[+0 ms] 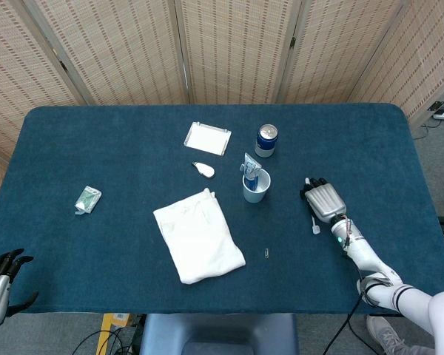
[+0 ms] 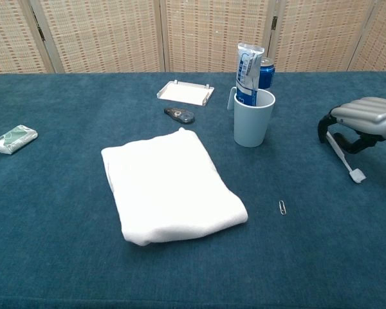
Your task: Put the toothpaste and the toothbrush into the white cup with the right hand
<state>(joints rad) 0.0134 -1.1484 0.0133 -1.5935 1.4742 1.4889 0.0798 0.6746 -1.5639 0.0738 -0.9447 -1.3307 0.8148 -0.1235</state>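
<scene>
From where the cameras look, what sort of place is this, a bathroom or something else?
Probably a staged test room, not a bathroom. A table under blue cloth stands before woven folding screens, and unrelated items share it: a white cup holding toothpaste, a soda can, a folded towel.

Woven folding screens [image 1: 229,48], blue-clothed table [image 1: 96,140], grey floor [image 1: 440,159]
</scene>
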